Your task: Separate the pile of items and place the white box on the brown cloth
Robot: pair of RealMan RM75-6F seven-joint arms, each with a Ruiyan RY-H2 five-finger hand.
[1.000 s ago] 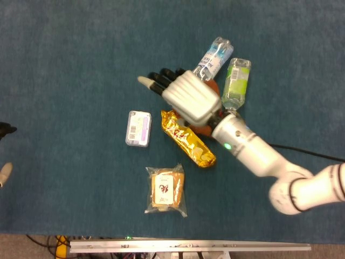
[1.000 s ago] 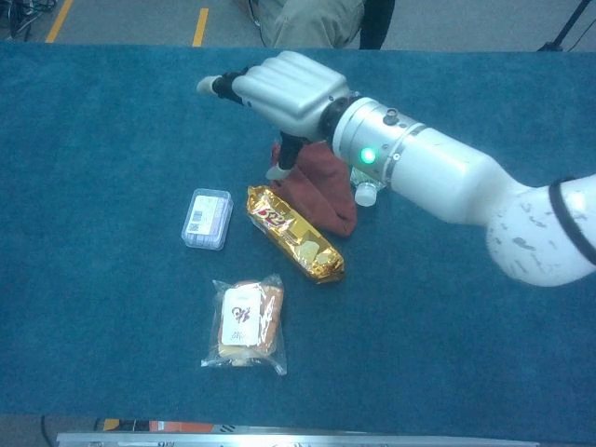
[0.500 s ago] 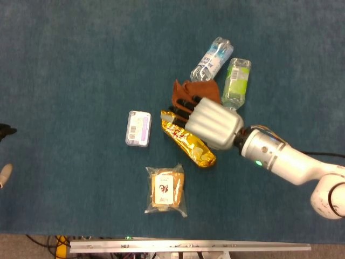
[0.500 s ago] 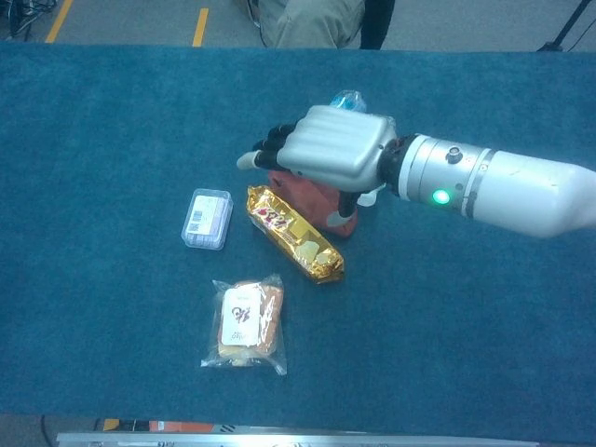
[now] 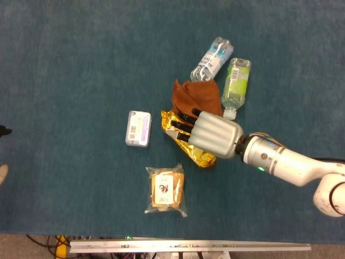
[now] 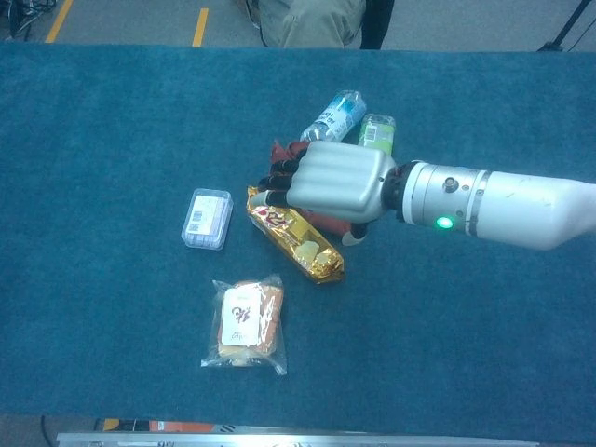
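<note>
— Where was your right hand?

— You had it over the gold snack packet, palm down, dark fingers stretched apart across the packet's upper end, just below the brown cloth. Whether they pressed on the packet, I couldn't tell. It held nothing.

— And the white box?

— It lay flat on the blue table, left of the packet and apart from it, well off the cloth. A bagged bun lay below; two bottles sat beside the cloth. Your left hand barely showed at the edge.
</note>
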